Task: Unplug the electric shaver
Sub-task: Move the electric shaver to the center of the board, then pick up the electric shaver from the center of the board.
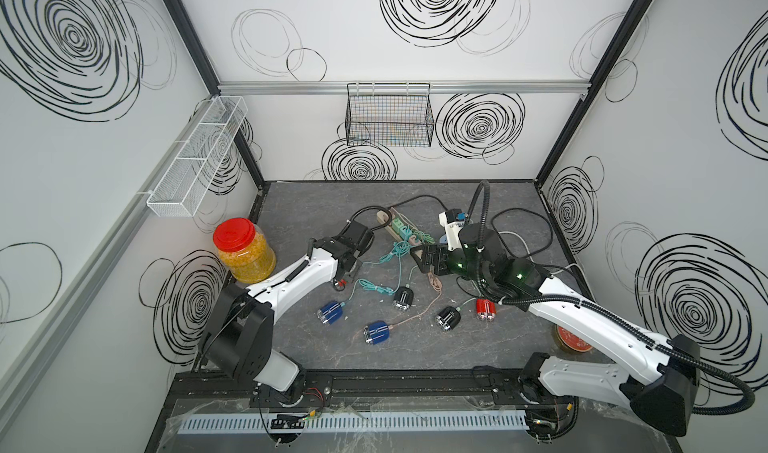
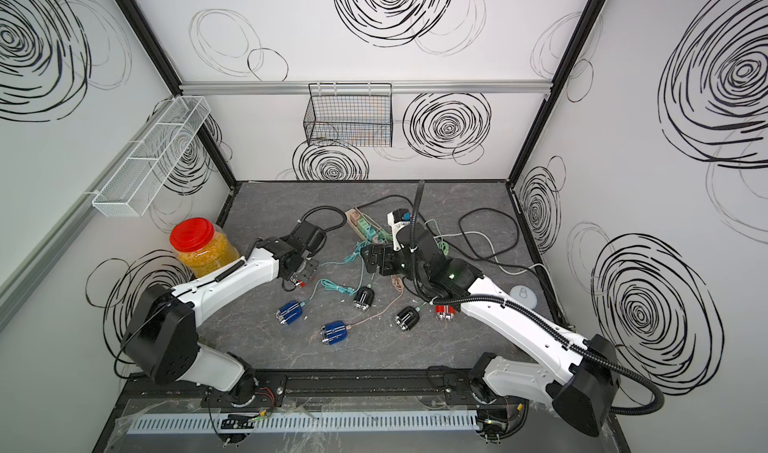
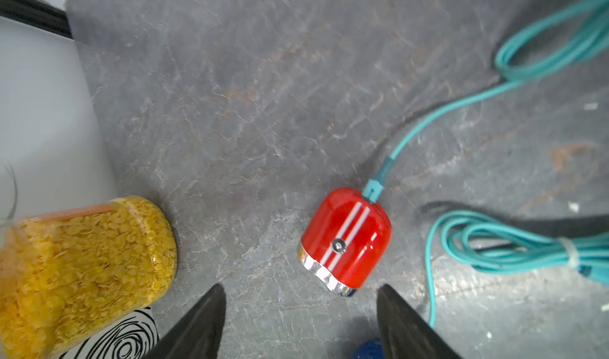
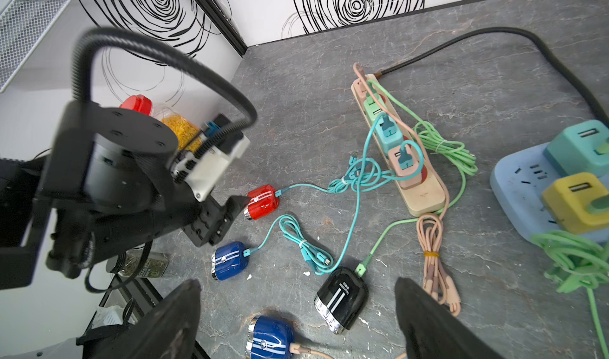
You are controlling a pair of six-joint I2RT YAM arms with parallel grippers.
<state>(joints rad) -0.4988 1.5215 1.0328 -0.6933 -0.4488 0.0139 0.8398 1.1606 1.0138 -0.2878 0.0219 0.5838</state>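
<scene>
A red electric shaver (image 3: 346, 242) with white stripes lies on the grey table, a teal cable (image 3: 428, 126) plugged into its end. My left gripper (image 3: 301, 291) hovers just above it, open, with nothing between the fingers; in a top view the shaver (image 1: 340, 283) peeks out under that gripper (image 1: 348, 270). The teal cable runs to a charger on the beige power strip (image 4: 418, 176). My right gripper (image 4: 298, 286) is open and empty above a black shaver (image 4: 342, 298) and a blue shaver (image 4: 270, 337), near the strip (image 1: 390, 226).
Other shavers lie mid-table: blue (image 1: 331, 312), black (image 1: 448, 318), red (image 1: 485, 309). A jar of yellow lentils (image 1: 245, 247) stands close to the left arm. A blue power strip (image 4: 520, 189) with green cable sits to the right. Cable bundles (image 4: 435, 242) lie between the grippers.
</scene>
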